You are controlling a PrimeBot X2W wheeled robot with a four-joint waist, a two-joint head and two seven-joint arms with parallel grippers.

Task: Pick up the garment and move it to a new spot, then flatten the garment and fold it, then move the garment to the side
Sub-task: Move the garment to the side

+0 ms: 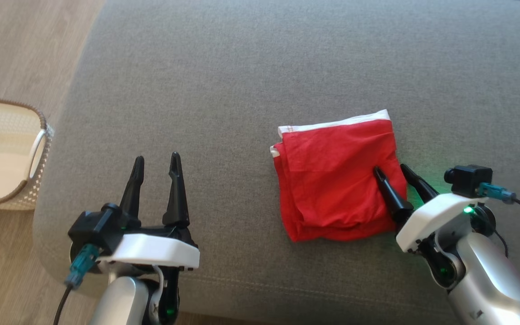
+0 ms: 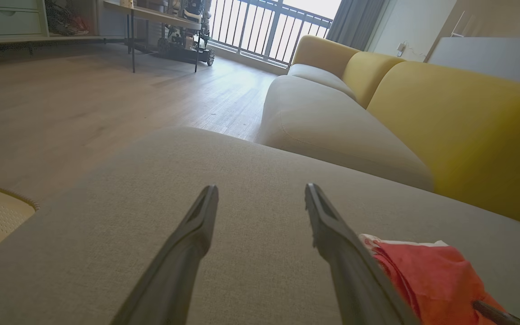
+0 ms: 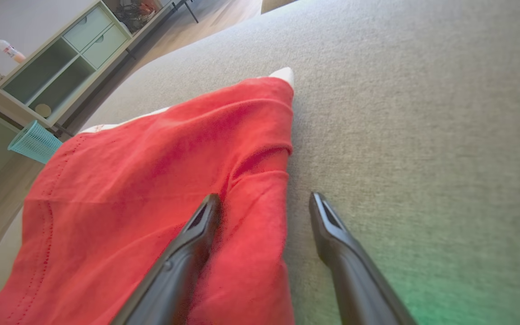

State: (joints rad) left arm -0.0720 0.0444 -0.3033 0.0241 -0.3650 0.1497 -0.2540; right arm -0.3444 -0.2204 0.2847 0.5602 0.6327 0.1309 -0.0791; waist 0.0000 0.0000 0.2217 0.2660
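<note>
Left gripper (image 1: 157,156) sits low at near left over the grey cushion (image 1: 242,81), fingers spread, nothing between them. Right gripper (image 1: 389,168) angles in from near right, spread too, straddling the folded red garment (image 1: 332,180) at its right edge: one finger over cloth, the other over cushion. Garment lies mid-cushion, white band at far edge.

Grey cushion (image 1: 242,67) bears a folded garment (image 1: 332,180), seemingly shorts.

Matt red cloth garment (image 1: 336,180)
</note>
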